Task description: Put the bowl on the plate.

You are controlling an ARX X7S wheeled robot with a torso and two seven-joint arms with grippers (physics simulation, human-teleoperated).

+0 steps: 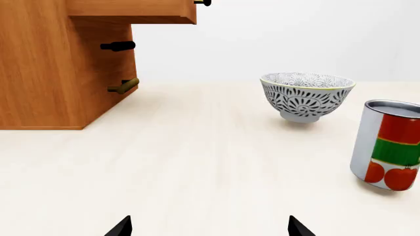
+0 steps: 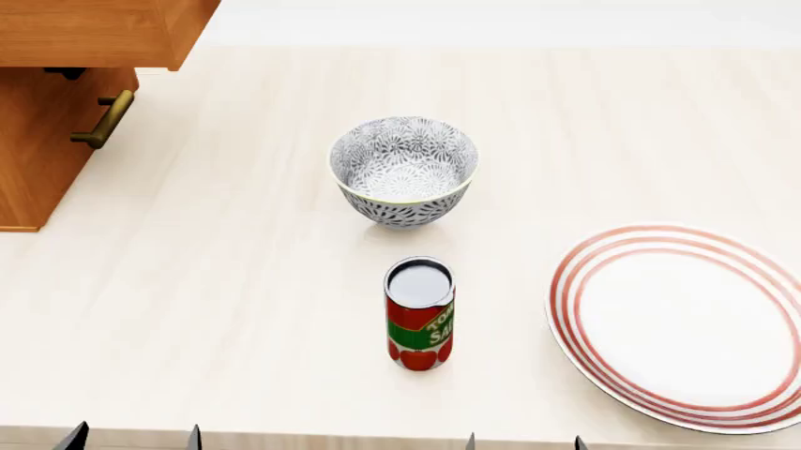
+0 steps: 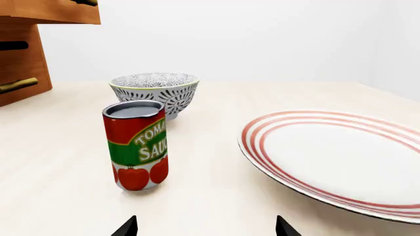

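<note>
The bowl (image 2: 403, 169), deep and round with a grey-and-white floral pattern and a pale yellowish rim, stands upright on the table's middle; it also shows as the bowl (image 1: 306, 96) and the bowl (image 3: 155, 92). The plate (image 2: 682, 323), white with red rings, lies flat at the right near the front edge, seen too as the plate (image 3: 341, 157). My left gripper (image 2: 131, 437) and right gripper (image 2: 523, 442) sit at the table's front edge, both open and empty, well short of the bowl. Only the black fingertips (image 1: 121, 227) and fingertips (image 3: 128, 227) show in the wrist views.
A red-and-green tomato sauce can (image 2: 419, 314) stands upright between the bowl and the front edge, left of the plate; can (image 1: 388, 145), can (image 3: 135, 145). A wooden cabinet (image 2: 51, 141) with an open drawer and brass handle (image 2: 103, 120) stands at the far left.
</note>
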